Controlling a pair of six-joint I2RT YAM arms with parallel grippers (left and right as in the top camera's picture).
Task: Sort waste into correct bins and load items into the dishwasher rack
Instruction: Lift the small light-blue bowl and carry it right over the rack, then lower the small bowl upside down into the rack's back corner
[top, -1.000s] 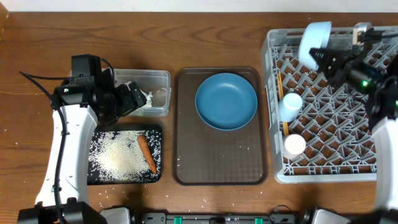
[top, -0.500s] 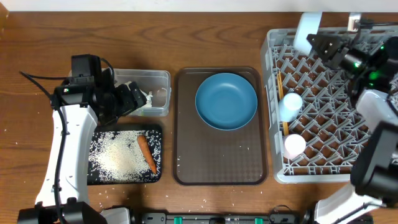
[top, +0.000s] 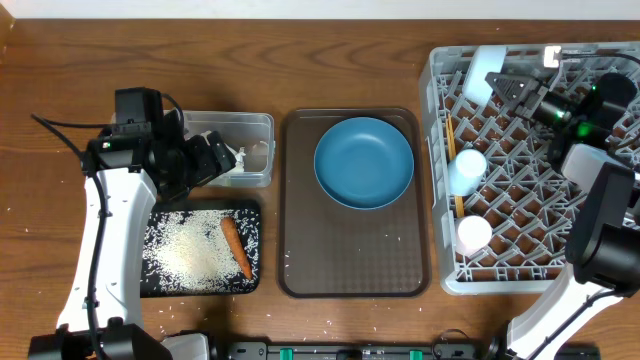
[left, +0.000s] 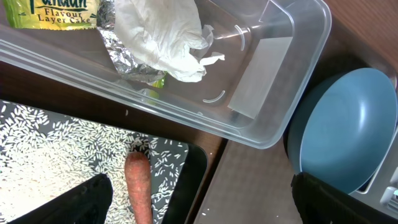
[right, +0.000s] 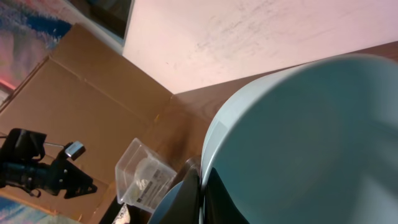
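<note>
Overhead: right jaws pinch bowl (top: 487, 68); left jaws wide.

Table (top: 300, 60): wood, visible grain, low sheen. Tub (left: 273, 81): clear glossy plastic. Tissue (left: 165, 34): crumpled white paper. Wrapper (left: 121, 59): crinkled foil lining, shiny. Black tray (left: 199, 165): smooth, slight gloss. Brown tray (top: 350, 260): fine textured surface, matt. Dark-blue bowl and light-blue bowl (right: 298, 143): smooth, satin. Rack (top: 520, 200): grey plastic, matt.

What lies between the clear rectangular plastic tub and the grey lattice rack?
The brown serving tray carrying the round dark-blue bowl, seen in the overhead view.
</note>
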